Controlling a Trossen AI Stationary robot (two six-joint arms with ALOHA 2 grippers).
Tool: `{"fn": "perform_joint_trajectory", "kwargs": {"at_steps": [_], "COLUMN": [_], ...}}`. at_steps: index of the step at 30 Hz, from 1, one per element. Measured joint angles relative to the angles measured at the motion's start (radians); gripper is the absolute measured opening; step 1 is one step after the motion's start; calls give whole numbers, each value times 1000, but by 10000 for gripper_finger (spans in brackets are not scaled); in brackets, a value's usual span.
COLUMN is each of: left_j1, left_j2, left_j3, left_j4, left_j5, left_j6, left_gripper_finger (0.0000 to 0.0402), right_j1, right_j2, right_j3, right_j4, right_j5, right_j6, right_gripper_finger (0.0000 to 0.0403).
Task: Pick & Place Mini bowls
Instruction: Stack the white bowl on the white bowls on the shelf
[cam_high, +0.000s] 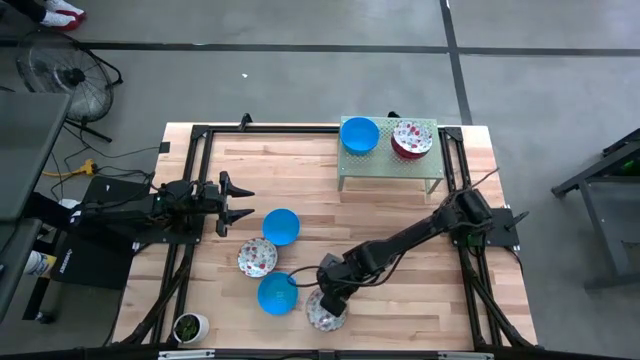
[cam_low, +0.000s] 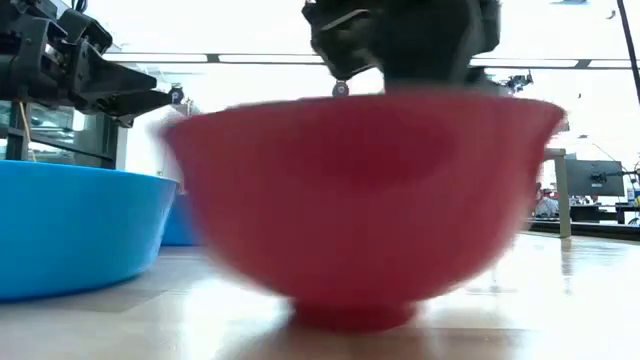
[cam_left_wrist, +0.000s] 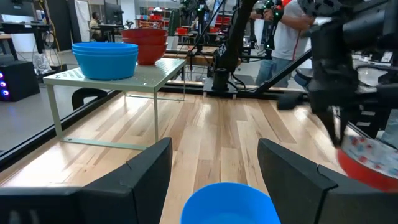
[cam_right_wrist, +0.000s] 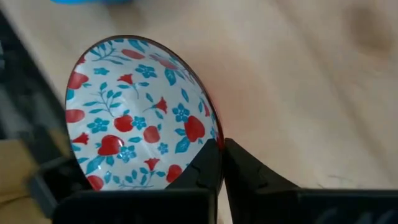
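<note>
High view: right gripper (cam_high: 331, 305) clamped on rim of floral bowl (cam_high: 324, 311) at table's (cam_high: 400, 220) near edge, beside blue bowl (cam_high: 277, 294). Left gripper (cam_high: 236, 203) part open, holding nothing, above left side.
Low view: floral bowl (cam_low: 365, 205) upright on its foot, mouth up, red outside.
Left wrist view: blue stack (cam_left_wrist: 106, 57) and red stack (cam_left_wrist: 147, 43) on green rack (cam_left_wrist: 124, 78).
Right wrist view: fingers (cam_right_wrist: 208, 171) pinch rim; inside white with red and blue flowers.
</note>
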Motion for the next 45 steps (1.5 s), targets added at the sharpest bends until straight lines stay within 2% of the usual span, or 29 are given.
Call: {"fn": "perform_joint_trajectory", "kwargs": {"at_steps": [8,19,33,38,45], "left_j1": [0,0,0,0,0], "left_j2": [0,0,0,0,0], "left_j3": [0,0,0,0,0], "left_j4": [0,0,0,0,0], "left_j5": [0,0,0,0,0], "left_j6": [0,0,0,0,0], "left_gripper_finger": [232,232,232,232,232], "right_j1": [-42,-94,-184,-252,-414], "right_j2": [-77,-191,-424,-540,-714], "right_j3": [-1,-2,-1,0,0], "right_j4": [-274,-340,-491,-607,-704], "right_j5": [55,43,77,99,126], "right_j6": [-7,-68,-187,-244,-361], "right_gripper_finger": [1,1,0,0,0]}}
